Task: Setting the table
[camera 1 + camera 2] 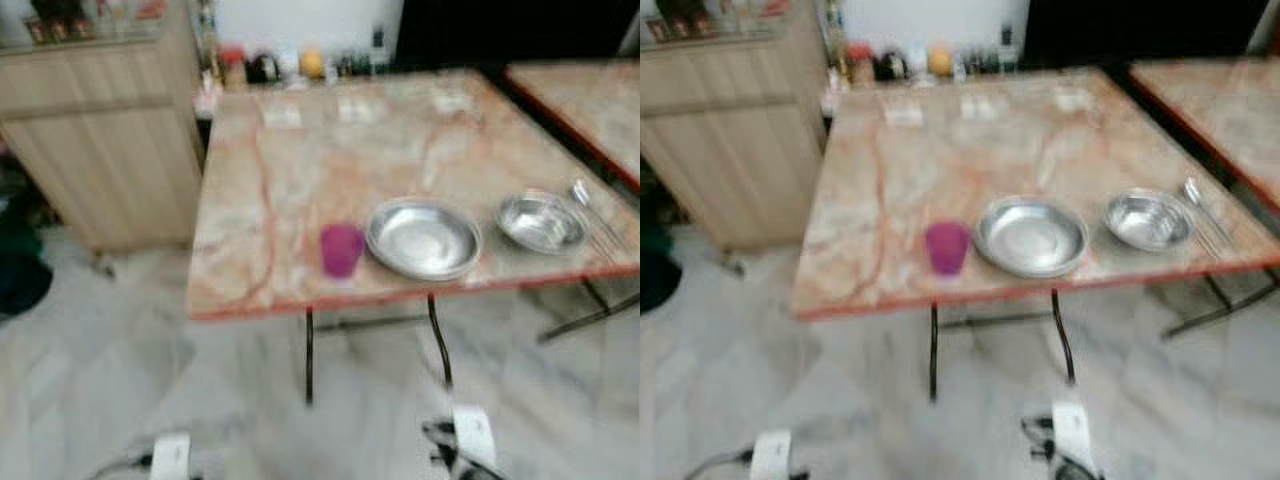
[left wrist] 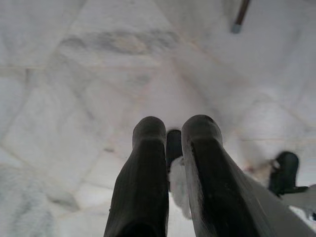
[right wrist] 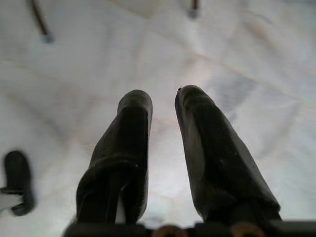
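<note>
A marble-patterned table [image 1: 330, 150] with a red edge stands ahead of me, blurred. Along its near edge sit a purple cup [image 1: 341, 249], a steel plate [image 1: 423, 238] to the right of it, and a steel bowl [image 1: 541, 221] further right. Steel cutlery [image 1: 595, 215] lies beside the bowl near the table's right edge. My left gripper [image 2: 173, 126] hangs over the marble floor with its fingers slightly apart and nothing between them. The right gripper [image 3: 164, 96] also hangs low over the floor, open and empty.
A light wooden cabinet [image 1: 110, 130] stands to the left of the table. Bottles and jars [image 1: 270, 65] line the wall behind it. A second similar table [image 1: 590, 100] is at the right. Something dark [image 1: 20, 270] lies on the floor at far left.
</note>
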Available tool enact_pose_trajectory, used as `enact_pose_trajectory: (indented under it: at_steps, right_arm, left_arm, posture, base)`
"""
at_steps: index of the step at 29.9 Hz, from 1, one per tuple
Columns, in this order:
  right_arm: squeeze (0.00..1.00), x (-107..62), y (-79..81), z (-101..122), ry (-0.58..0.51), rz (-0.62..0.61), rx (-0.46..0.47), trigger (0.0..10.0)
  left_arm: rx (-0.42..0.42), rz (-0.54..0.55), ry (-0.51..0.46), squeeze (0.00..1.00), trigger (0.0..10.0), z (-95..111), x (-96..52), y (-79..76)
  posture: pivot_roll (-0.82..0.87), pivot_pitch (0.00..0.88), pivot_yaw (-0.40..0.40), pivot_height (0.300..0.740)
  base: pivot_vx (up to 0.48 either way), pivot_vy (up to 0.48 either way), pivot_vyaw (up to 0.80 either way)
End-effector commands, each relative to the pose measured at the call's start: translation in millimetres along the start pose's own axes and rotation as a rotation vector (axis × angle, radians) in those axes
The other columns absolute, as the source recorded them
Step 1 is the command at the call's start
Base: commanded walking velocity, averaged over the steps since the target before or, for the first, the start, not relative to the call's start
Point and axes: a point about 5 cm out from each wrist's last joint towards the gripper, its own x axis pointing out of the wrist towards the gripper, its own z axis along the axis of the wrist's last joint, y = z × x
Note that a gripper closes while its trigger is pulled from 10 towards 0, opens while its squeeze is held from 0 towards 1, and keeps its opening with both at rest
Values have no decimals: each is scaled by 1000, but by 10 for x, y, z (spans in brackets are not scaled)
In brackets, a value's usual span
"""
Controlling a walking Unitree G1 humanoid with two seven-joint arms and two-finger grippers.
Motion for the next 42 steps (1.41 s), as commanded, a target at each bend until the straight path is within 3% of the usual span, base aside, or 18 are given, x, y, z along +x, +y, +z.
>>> enact_pose_trajectory:
  at_steps: [1,37,38,42]
  right_arm:
    - [0,-46,44,-233,58,38,242,10000]
    - [0,-46,52,-233,60,42,221,10000]
    - [0,-40,158,-169,11,53,248,10000]
    - [0,-35,212,-114,-22,61,258,10000]
  left_arm:
    - [242,-50,23,0,10000,95,1,217]
    - [240,-53,22,0,10000,101,2,218]
    - [178,-65,7,0,10000,121,9,182]
    - [150,-72,9,0,10000,96,7,155]
  posture:
    - [-44,0,81,740]
    - [-58,0,89,740]
    - [-51,0,73,740]
    - [-57,0,71,740]
  base:
    - [0,0,0]
    - [0,0,0]
    - [0,0,0]
    - [0,0,0]
